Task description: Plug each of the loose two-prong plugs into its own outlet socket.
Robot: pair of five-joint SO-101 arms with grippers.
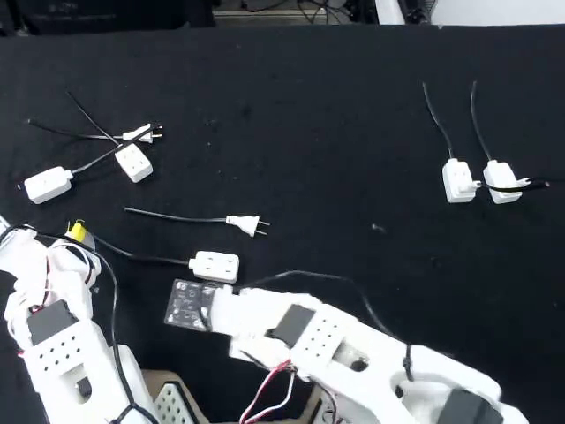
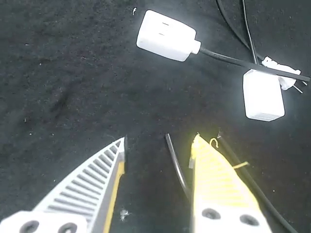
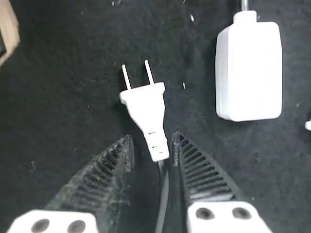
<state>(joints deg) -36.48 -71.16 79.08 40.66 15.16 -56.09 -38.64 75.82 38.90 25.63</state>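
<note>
right claw (image 3: pixel 149 143): part-way open, fingers set either side of the tail of the middle plug (image 3: pixel 144 109), nothing gripped. Probably lined up this way for a pinch behind the prongs, leaving them free to enter the slots. Touching the plug or just above it: cannot tell.
middle plug: flat on the black table (image 1: pixel 335 115), prongs pointing away from the right claw, near the nearest socket (image 3: pixel 249 70) but apart from it. Not plugged in.
left claw (image 2: pixel 158 148): part-way open, holding nothing. Black cord (image 2: pixel 176 167) lying between its fingers, probably a socket's lead; possibly a good spot for steadying that socket later.
left group: long socket (image 2: pixel 165 36), square socket (image 2: pixel 263 94) and small plug (image 2: pixel 282 73) close together, the plug partly under a crossing cord. Loose as well, so more of the job left there.
right-hand pair of sockets (image 1: pixel 479 181): side by side, well apart from both arms, with a dark lead across one. Plugged or not: too small to tell.
from the wrist views: finger gaps, prong direction, the two slots on the face of the long socket.
from the high view: the whole layout, with three separate clusters across the table and both arms low at the near edge.
</note>
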